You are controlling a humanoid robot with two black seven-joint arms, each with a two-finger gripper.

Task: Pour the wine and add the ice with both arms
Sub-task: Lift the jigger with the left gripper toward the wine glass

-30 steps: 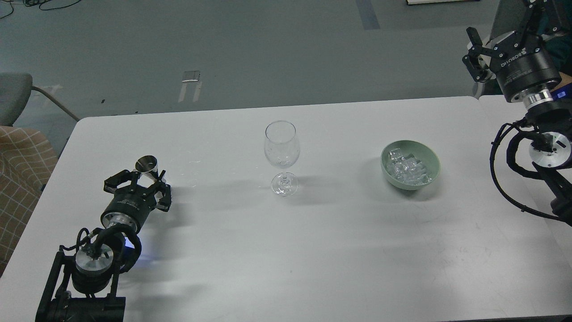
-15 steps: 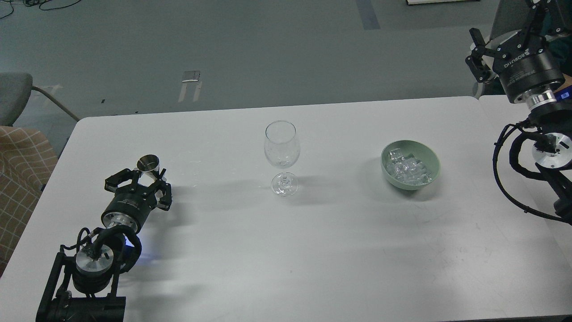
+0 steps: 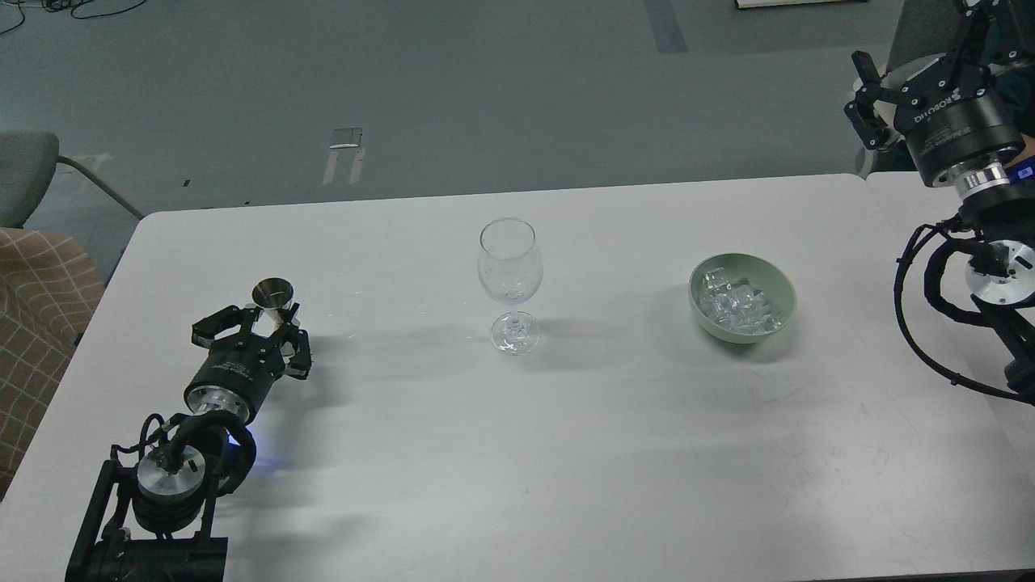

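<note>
An empty clear wine glass (image 3: 509, 271) stands upright at the middle of the white table (image 3: 517, 453). A pale green bowl (image 3: 780, 287) to its right holds several clear ice cubes (image 3: 734, 307). My left gripper (image 3: 265, 322) is low over the table's left side, its fingers on either side of a small metal measuring cup (image 3: 272, 293) that stands about upright. My right gripper (image 3: 865, 97) is raised beyond the table's far right corner, open and empty, well away from the bowl.
A grey chair (image 3: 24, 174) and a checked cushion (image 3: 36, 299) sit off the table's left edge. A second white surface (image 3: 914, 202) adjoins the table on the right, under my right arm. Grey floor lies behind.
The metal cup in my left gripper has gone from tilted to about upright. My right gripper has drifted slightly right, further from the table.
</note>
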